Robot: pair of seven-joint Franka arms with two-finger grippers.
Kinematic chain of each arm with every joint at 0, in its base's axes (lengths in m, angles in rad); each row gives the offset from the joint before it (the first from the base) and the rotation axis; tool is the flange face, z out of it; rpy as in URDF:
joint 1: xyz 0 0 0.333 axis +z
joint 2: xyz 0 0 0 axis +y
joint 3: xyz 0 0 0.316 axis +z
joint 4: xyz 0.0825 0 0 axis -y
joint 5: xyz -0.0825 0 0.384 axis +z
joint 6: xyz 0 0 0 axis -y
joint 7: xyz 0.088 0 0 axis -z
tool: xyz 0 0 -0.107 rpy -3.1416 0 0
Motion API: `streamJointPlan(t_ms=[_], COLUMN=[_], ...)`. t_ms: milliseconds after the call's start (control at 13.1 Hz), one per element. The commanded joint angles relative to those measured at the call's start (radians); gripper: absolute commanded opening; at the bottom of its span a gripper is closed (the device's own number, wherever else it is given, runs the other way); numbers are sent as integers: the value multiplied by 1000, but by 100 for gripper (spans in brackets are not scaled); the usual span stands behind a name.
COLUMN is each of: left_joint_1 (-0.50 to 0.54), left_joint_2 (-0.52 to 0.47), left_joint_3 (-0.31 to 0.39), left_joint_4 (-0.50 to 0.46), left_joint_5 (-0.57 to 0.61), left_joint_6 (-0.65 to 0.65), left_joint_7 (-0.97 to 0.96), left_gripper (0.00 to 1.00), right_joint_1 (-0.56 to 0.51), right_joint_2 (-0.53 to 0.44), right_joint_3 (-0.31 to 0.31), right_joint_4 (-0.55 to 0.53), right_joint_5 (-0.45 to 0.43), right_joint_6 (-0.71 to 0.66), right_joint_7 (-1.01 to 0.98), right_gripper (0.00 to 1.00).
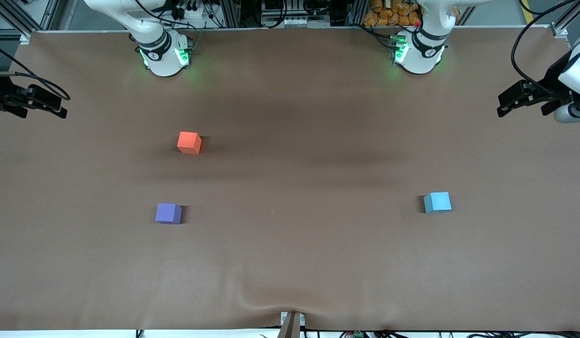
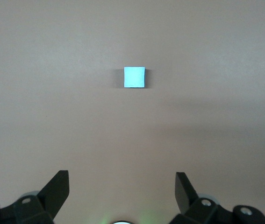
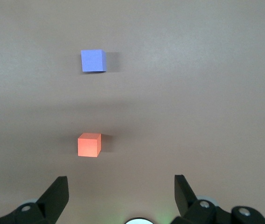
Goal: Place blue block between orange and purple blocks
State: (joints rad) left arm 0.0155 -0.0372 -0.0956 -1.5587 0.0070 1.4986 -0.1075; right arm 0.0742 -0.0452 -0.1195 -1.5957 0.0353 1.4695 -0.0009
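Note:
The light blue block point(image 1: 437, 202) sits alone on the brown table toward the left arm's end; it also shows in the left wrist view point(image 2: 135, 77). The orange block point(image 1: 189, 142) and the purple block point(image 1: 168, 213) sit toward the right arm's end, apart, the purple one nearer the front camera. Both show in the right wrist view: orange point(image 3: 89, 145), purple point(image 3: 93, 60). My left gripper point(image 1: 522, 109) point(image 2: 122, 179) hangs open and empty high over its end of the table. My right gripper point(image 1: 43, 109) point(image 3: 121, 179) hangs open and empty high over the other end.
The brown cloth point(image 1: 290, 244) covers the whole table and has a wrinkle near the front edge by a small bracket point(image 1: 292, 324). The two arm bases point(image 1: 164, 54) point(image 1: 419, 51) stand along the edge farthest from the front camera.

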Motion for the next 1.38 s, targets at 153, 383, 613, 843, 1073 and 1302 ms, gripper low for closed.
streamJointPlan(t_ms=[153,383,613,843,1073,1302], left_joint_1=[4,4,4,11,38,35], left_joint_2=[7,7,8,20,74,123], left_joint_3=[0,0,0,0,-1,-4], left_joint_4=[16,14,8,-47,-102,-141], left_joint_5=[-1,-1,-1,-1,-13,-12], left_joint_6=[5,5,9,70,172,250], left_joint_7=[23,23,23,23,25,25], left_gripper=[100,100,100,100,100,100], right_joint_1=[2,4,2,4,4,4], right_joint_2=[-4,-4,-4,-4,-4,-4], right_joint_3=[-3,-3,-5,-3,-5,-5], right_joint_4=[-7,-7,-13,-13,-13,-13], right_joint_5=[12,12,12,14,14,14], right_joint_6=[2,3,5,6,6,6], right_joint_7=[-8,-8,-8,-8,-8,-8], right_gripper=[100,100,100,100,100,100])
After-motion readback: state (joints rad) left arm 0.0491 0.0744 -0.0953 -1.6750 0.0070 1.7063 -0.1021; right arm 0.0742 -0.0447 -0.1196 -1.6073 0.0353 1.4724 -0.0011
